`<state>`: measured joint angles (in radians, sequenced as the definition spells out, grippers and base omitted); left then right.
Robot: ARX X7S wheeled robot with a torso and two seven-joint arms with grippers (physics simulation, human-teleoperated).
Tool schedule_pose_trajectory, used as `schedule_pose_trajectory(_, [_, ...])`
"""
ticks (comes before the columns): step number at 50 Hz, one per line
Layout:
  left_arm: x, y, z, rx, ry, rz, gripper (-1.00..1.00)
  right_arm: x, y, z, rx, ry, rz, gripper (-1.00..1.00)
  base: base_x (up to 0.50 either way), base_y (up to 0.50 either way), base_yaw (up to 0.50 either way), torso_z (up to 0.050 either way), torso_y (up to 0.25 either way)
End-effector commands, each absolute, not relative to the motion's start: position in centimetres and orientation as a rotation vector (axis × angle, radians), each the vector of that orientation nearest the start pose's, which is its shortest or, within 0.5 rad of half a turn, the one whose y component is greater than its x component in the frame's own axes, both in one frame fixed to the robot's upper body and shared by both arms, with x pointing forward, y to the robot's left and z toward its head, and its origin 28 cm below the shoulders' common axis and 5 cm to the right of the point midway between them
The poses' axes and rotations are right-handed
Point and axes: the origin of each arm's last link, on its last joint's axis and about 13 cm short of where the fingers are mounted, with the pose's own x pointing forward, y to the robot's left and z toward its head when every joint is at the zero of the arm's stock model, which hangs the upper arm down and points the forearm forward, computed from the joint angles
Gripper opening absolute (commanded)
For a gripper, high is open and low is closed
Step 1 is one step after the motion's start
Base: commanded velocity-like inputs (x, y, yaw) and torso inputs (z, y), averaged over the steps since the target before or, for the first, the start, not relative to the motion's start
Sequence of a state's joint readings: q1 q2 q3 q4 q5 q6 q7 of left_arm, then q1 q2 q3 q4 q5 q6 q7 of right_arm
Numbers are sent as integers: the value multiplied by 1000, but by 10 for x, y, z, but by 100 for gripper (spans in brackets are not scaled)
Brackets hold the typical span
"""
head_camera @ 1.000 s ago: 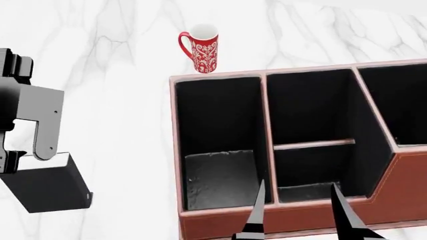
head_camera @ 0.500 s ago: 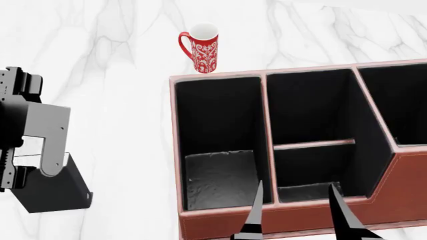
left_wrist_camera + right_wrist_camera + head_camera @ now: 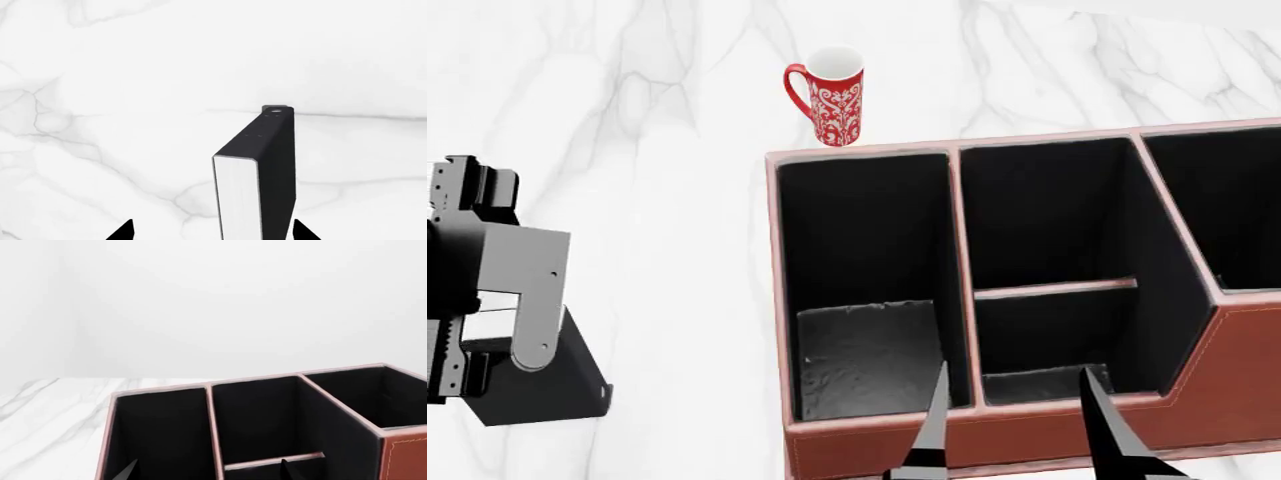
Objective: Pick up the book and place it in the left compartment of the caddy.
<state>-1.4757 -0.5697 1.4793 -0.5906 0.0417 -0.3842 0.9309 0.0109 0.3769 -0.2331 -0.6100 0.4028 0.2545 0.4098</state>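
Note:
The black book [image 3: 545,388] with white page edges stands on the marble table at the far left. My left gripper [image 3: 487,355] is open and straddles its top. In the left wrist view the book [image 3: 267,150] stands between the spread fingertips of the left gripper [image 3: 213,234], nearer one of them. The reddish-brown caddy [image 3: 868,440] sits to the right. Its left compartment [image 3: 861,250] is a long black-walled slot with a grey floor. My right gripper [image 3: 1014,430] is open and empty above the caddy's front wall. It also shows in the right wrist view [image 3: 207,472], facing the caddy [image 3: 400,455].
A red patterned mug [image 3: 831,95] stands just behind the caddy's back left corner. Bare marble table [image 3: 667,200] lies between the book and the caddy. The caddy's other slots [image 3: 1048,215] lie right of the left compartment, the middle one split by a cross wall.
My left gripper has come down over the book, its fingers now lower on either side of it. The book, caddy and mug have not moved. The right gripper barely shifted.

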Motion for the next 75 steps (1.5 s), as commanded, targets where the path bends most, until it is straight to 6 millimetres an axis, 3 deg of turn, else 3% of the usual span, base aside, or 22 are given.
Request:
schedule_pose_trajectory(1, [399,306,237,1334,719,-890,100,189,-99,118,84,-257,36,100,0,0,0,0,0])
schedule_pose_trajectory(24, [399,314,215,1318,734,-874,100,189,-99,119,83,-258,37,100,0,0,0,0,0])
schedule_pose_trajectory(72, [409,320,201,1306,697,-756,100,190,-96,116,72,-253,49,100,0,0,0,0,0])
schedule_pose_trajectory(73, [410,320,200,1312,677,-748,-100,190,-96,116,73,-253,48,100,0,0,0,0,0])
schedule_pose_trajectory(75, [409,319,201,1284,682,-719,-100,190,-96,117,74,-253,48,100,0,0,0,0,0])
